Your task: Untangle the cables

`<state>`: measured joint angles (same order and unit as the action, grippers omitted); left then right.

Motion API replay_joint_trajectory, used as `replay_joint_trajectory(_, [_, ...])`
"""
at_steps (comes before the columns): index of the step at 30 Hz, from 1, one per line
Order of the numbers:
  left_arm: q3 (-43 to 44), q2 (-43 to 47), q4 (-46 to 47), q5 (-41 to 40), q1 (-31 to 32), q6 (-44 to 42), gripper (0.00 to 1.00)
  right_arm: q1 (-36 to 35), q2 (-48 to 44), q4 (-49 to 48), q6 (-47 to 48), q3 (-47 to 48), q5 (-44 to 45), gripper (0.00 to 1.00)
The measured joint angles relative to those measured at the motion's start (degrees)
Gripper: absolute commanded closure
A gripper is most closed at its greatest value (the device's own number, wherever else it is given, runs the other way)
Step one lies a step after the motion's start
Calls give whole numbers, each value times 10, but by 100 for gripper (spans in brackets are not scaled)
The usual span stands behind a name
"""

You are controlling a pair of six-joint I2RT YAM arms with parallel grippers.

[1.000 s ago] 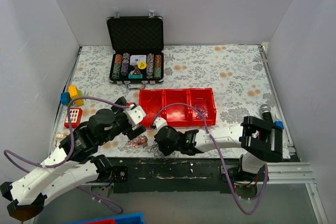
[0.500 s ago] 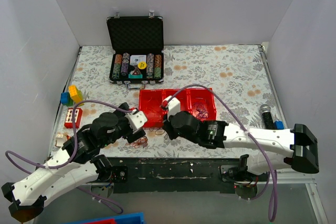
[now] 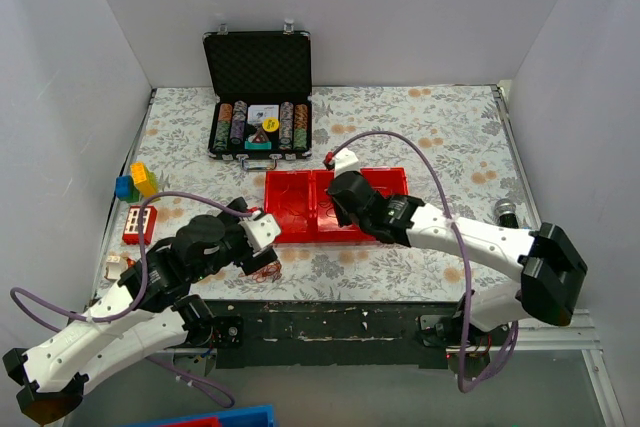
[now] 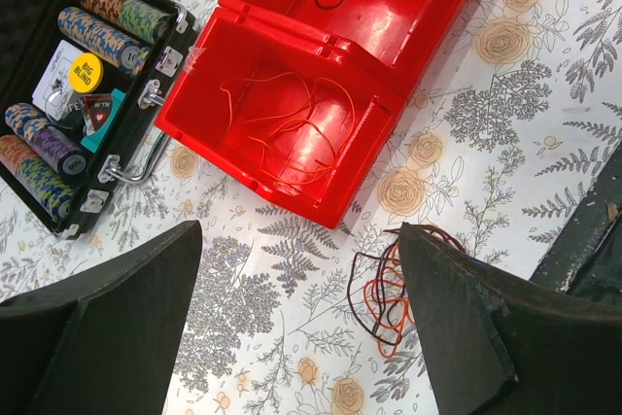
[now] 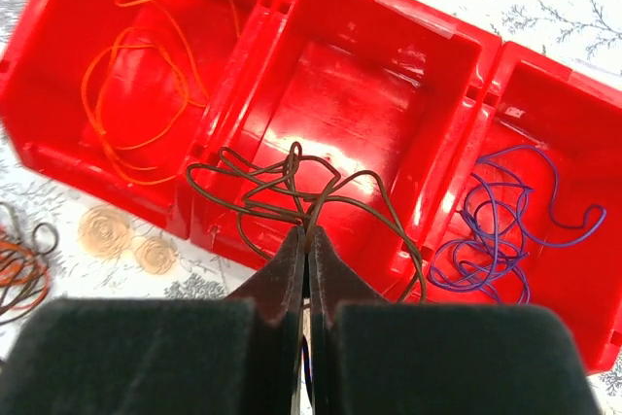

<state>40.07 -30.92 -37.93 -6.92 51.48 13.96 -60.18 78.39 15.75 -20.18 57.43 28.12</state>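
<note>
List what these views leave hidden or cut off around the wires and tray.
1. Top view: the right pincer and the brown wire it grips are hidden under the right arm.
2. Top view: the wire clump is partly covered by the left arm.
3. Left wrist view: the top edge cuts off the brown wire and the red tray's far end.
4. Right wrist view: the left edge cuts off the wire clump.

the three-compartment tray (image 3: 290, 176) sits mid-table (image 3: 440, 137) with the chip case (image 3: 258, 67) behind its left end, the clump of cables (image 4: 387, 286) lying in front of that end, one wire (image 5: 137, 94) in its left compartment, another wire (image 5: 498, 213) in its right, and a third wire (image 5: 288, 187) over the middle.
</note>
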Motion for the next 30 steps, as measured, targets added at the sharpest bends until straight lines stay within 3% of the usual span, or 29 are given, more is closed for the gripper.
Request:
replay_joint_trajectory(9, [1, 3, 1, 3, 0, -1, 15, 19, 134, 39, -45, 97, 65, 99])
replay_joint_trajectory(13, [1, 8, 2, 3, 0, -3, 11, 32, 183, 47, -57, 149, 84, 67])
replay_joint_trajectory(16, [1, 12, 1, 5, 0, -5, 8, 42, 204, 49, -67, 176, 92, 51])
replay_joint_trajectory(23, [1, 23, -7, 10, 0, -9, 3, 49, 194, 48, -70, 173, 87, 47])
replay_joint_trajectory(30, [-53, 26, -9, 2, 0, -35, 2, 36, 56, -10, -68, 71, 31, 46])
